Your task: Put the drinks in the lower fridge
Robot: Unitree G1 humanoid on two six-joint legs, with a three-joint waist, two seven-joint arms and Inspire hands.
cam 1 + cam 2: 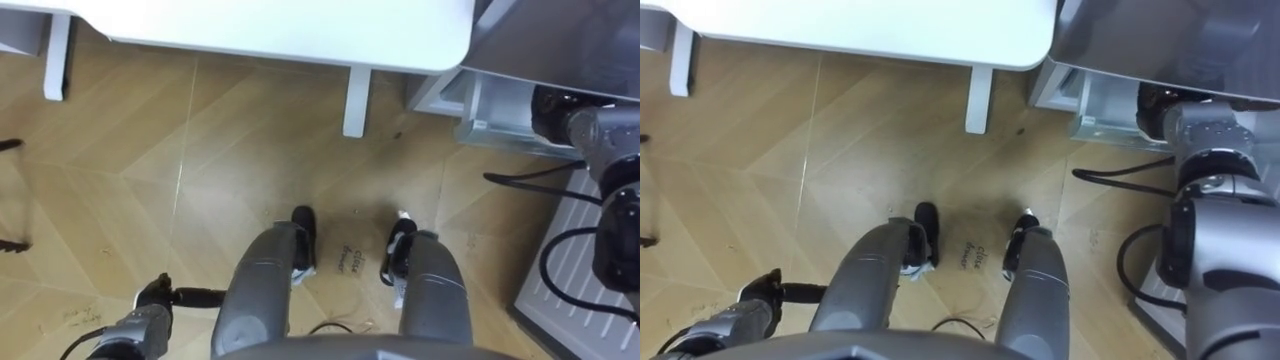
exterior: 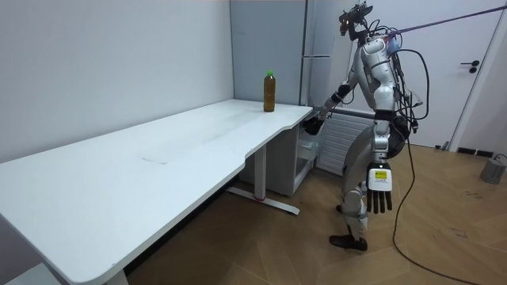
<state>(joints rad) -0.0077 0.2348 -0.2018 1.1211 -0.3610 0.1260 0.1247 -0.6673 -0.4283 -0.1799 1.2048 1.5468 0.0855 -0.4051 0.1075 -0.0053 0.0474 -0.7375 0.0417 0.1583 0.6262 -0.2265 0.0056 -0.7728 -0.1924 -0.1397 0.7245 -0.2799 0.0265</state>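
The drink is a bottle (image 2: pixel 269 91). It stands upright on the far corner of the white table (image 2: pixel 158 158), close to the tall grey fridge (image 2: pixel 277 39). No hand touches it.

The bottle looks full, so it is likely a bit heavy for a thing so thin. It is probably plastic. That would make it stiff enough to hold, but it might give a little under a hard squeeze. Its sides look smooth, so it may slip in a loose hold. It is tall and narrow, so a bump near the top could tip it over.

The best place to take it seems to be round the middle of its body, under the neck, with the thumb on one side. The green cap (image 2: pixel 269 73) would be a poor place to hold, as it is small and high up.

The drink inside is brown and the cap is bright green. Any label is too small to make out.

The robot stands on the wooden floor at the end of the table, in front of the fridge. Its left hand (image 2: pixel 379 188) hangs down by its leg, held straight and empty. Its right hand (image 2: pixel 314 124) reaches forward and low, to the bottom part of the fridge just under the table's corner. It cannot be told if that hand is open or closed.
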